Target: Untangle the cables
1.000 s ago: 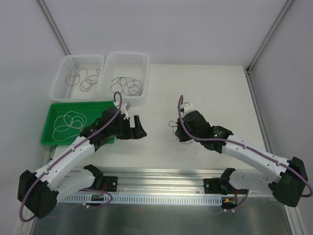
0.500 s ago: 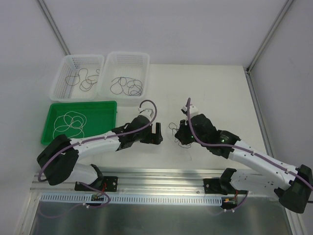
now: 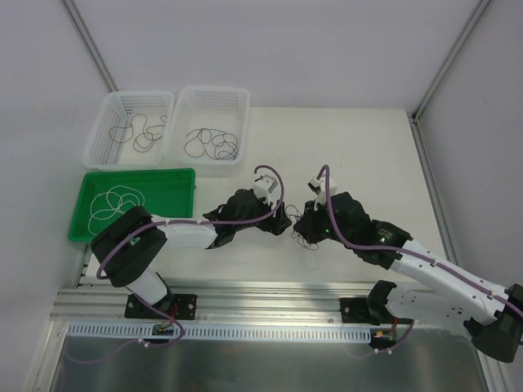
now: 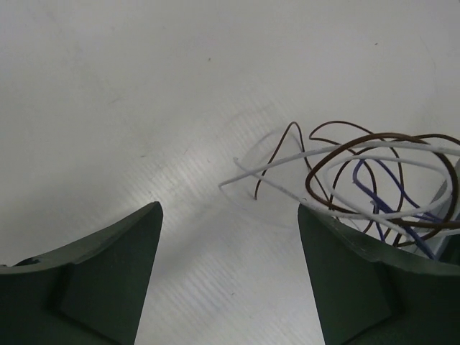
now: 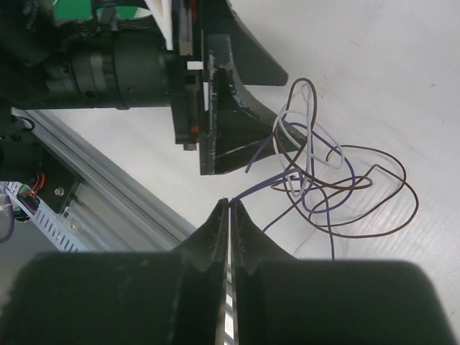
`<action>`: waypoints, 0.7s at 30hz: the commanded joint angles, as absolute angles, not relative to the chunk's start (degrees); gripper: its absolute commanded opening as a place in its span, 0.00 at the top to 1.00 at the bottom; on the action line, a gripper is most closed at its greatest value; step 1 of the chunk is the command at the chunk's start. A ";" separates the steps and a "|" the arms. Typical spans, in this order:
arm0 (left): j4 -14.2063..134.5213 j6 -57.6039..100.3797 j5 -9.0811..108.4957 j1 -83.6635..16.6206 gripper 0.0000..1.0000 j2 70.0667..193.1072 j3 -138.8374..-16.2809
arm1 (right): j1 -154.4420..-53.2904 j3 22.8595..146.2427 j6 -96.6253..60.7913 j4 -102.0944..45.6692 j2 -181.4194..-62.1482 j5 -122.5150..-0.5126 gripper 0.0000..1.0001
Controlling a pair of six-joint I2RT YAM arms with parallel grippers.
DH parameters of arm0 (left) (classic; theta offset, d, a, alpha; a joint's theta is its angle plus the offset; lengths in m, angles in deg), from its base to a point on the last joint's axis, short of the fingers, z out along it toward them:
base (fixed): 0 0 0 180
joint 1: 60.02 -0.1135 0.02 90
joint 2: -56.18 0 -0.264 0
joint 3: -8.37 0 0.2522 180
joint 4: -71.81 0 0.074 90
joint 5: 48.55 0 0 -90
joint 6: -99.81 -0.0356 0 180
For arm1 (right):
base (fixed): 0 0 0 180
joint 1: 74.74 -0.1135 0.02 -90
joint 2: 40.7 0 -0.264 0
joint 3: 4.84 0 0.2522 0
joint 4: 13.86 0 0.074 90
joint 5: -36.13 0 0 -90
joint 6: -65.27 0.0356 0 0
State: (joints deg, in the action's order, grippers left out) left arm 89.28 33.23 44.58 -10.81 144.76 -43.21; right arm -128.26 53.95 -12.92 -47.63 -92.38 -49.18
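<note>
A small tangle of cables [image 3: 306, 238] hangs from my right gripper over the white table between my two grippers. In the right wrist view it shows a purple strand [image 5: 266, 187], a brown loop [image 5: 402, 187] and a white strand [image 5: 310, 118]. My right gripper [image 5: 230, 205] is shut on the end of the purple strand. My left gripper [image 4: 228, 208] is open just left of the tangle, with the tips of the white and brown loops between its fingers. The brown cable [image 4: 345, 146] and white cable [image 4: 287, 159] curl over its right finger [image 4: 359, 280]. From above, the left gripper [image 3: 283, 222] and right gripper [image 3: 301, 222] almost meet.
Two white baskets [image 3: 98, 126] [image 3: 214, 90] at the back left each hold a dark loose cable. A green tray [image 3: 167, 192] in front of them holds a white cable [image 3: 114, 204]. A metal rail [image 3: 270, 298] runs along the near edge.
My left arm has swung right from beside the green tray to the tangle, and its jaws have narrowed a little. My right gripper has risen slightly, staying shut.
</note>
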 commanded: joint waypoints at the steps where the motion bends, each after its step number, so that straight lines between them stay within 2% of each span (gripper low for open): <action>1: 102.16 31.25 49.35 -10.19 0.26 148.11 -43.18 | -128.88 54.09 -12.43 -46.78 -91.06 -50.88 0.99; 6: 106.99 31.08 48.84 -10.10 0.41 152.15 -43.98 | -129.41 53.65 -12.16 -46.95 -89.84 -50.80 0.99; 8: 109.19 30.90 48.04 -10.10 0.62 152.77 -42.84 | -129.41 53.30 -11.90 -47.04 -88.96 -50.80 0.99; 9: 111.03 30.90 47.25 -10.10 0.80 152.77 -42.48 | -129.58 53.13 -11.90 -47.48 -88.43 -50.45 0.99; 10: 111.31 30.90 46.99 -10.10 0.88 152.51 -42.04 | -129.58 53.04 -11.99 -47.92 -88.17 -49.84 0.99; 13: 111.93 30.90 45.76 -10.01 1.00 150.58 -40.20 | -129.50 52.86 -12.34 -49.49 -87.46 -47.55 0.99; 17: 111.93 30.90 42.60 -10.10 1.00 146.37 -36.60 | -129.50 52.51 -12.51 -50.73 -86.93 -45.44 0.99; 21: 110.97 31.43 38.55 -10.10 1.00 141.18 -32.82 | -129.49 52.34 -12.08 -55.30 -85.71 -37.46 0.99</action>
